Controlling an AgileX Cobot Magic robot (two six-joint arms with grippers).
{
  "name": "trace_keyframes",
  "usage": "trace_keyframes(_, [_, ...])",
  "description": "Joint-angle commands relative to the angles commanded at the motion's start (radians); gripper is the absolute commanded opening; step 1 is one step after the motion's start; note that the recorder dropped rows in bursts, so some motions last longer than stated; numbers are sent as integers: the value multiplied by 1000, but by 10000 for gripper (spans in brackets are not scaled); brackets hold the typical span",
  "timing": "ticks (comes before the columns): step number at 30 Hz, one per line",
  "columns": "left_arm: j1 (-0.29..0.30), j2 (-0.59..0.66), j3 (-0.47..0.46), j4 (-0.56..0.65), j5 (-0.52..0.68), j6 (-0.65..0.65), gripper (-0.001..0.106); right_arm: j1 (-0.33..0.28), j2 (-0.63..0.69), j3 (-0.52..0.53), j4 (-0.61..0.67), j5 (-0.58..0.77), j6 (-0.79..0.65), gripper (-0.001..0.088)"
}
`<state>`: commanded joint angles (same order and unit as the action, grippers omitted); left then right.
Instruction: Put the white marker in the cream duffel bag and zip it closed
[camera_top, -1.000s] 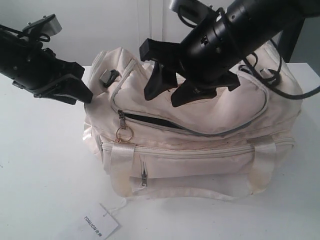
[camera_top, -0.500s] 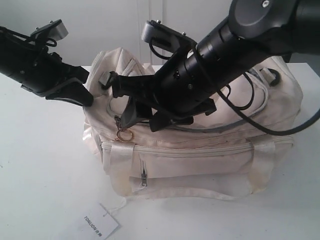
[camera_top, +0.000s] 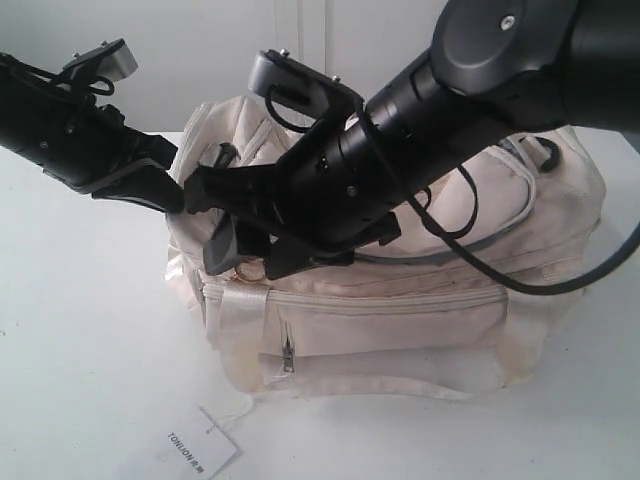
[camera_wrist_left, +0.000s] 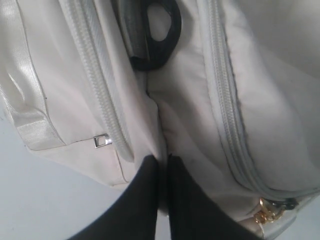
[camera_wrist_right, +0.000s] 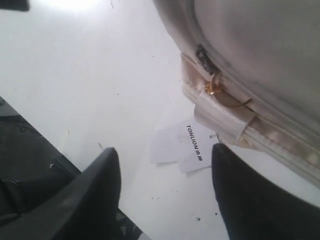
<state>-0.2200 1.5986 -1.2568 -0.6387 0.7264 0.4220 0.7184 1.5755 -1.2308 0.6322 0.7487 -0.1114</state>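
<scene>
The white marker shows in no view. It is presumably already inside the cream duffel bag (camera_top: 400, 320), though the arm hides the main opening. The left tool (camera_wrist_left: 162, 167) is pinched tight on a fold of fabric at the bag's end. The right tool (camera_wrist_right: 165, 150) hangs wide apart and empty, just beside the dark zip pull (camera_wrist_right: 201, 54) and its gold ring (camera_wrist_right: 214, 87). The pull is small, so a closing grab could catch only the ring or the satin strap. If the left pinch slips, the soft bag could slide across the counter (camera_top: 80, 350) rather than zip.
</scene>
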Motion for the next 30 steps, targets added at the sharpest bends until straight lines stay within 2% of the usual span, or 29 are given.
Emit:
trace_keyframes(5, [0,0,0,0,4,0,0,19,41,0,-17,-52,-78,523])
trace_keyframes(16, [0,0,0,-2,6,2,0,19,92,0,-205,-195,-68,523])
trace_keyframes(22, [0,0,0,-4,6,2,0,19,148,0,-207,-205,-66,522])
trace_keyframes(24, [0,0,0,-4,8,2,0,19,164,0,-205,-205,-64,487])
trace_keyframes(26, [0,0,0,-4,8,2,0,19,164,0,-203,-205,-61,354])
trace_keyframes(27, [0,0,0,-4,8,2,0,19,159,0,-203,-205,-61,259])
trace_keyframes(30, [0,0,0,-4,8,2,0,19,143,0,-203,-205,-61,152])
